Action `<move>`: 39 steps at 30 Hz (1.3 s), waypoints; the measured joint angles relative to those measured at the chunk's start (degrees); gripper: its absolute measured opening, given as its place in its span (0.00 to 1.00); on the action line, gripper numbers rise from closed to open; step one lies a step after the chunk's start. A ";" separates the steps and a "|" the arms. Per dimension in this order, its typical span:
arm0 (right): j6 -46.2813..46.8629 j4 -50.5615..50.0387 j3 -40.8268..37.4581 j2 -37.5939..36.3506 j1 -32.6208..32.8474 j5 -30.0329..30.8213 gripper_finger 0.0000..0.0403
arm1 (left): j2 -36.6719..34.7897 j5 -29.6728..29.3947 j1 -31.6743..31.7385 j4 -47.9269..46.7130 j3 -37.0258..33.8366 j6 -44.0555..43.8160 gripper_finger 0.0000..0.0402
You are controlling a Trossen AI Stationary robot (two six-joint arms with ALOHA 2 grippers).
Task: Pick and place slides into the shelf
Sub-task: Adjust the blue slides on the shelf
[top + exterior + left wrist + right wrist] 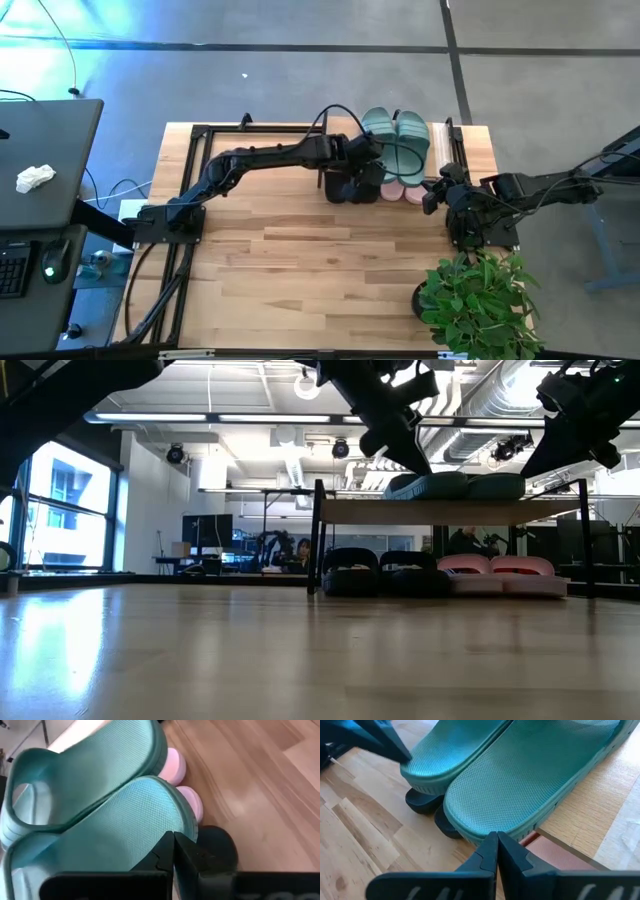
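My left claw (368, 160), pressed together, hovers at the heels of the green slides (396, 138) on the shelf (440, 135) top. Black slides (385, 573) and pink slides (503, 574) sit beneath. My right claw (432, 196), also pressed together, waits beside the shelf.

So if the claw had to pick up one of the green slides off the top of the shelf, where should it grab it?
Probably the heel edge of the green slide, which juts past the shelf top board's front edge, so a claw can pinch the sole there, coming from the table side. The right claw, fingers shut, sits just off that heel. The wide strap is a second option, from above.
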 joint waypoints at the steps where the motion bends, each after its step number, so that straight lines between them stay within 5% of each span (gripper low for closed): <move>1: 0.00 -0.01 0.00 0.00 0.00 0.02 0.00 | 0.00 -0.03 -0.03 -0.29 0.00 0.10 0.00; 39: -0.01 -0.10 0.00 0.00 0.00 0.49 0.00 | -0.72 -3.08 -0.64 -0.95 0.00 1.19 0.04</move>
